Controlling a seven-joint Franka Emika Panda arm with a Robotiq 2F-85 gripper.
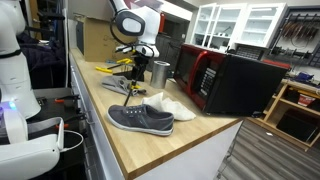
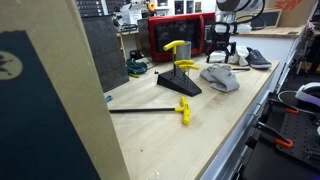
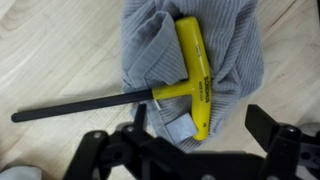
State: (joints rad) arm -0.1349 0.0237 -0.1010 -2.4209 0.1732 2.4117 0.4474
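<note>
In the wrist view a T-handle wrench with a yellow grip (image 3: 194,72) and a long black shaft (image 3: 80,105) lies across a crumpled grey knit cloth (image 3: 235,45) on the wooden bench. My gripper (image 3: 200,126) hangs right above the near end of the yellow grip. It is open, its black fingers (image 3: 264,125) stand wide on either side, and nothing is between them. In both exterior views the gripper (image 1: 134,76) (image 2: 222,52) points down over the grey cloth (image 1: 119,87) (image 2: 220,78).
A grey sneaker (image 1: 140,118) (image 2: 257,58) and a white cloth (image 1: 172,103) lie nearby. A metal cup (image 1: 160,72) and a red-and-black microwave (image 1: 228,80) stand behind. A black rack of yellow T-handles (image 2: 178,78) and another T-handle wrench (image 2: 150,110) occupy the bench further along.
</note>
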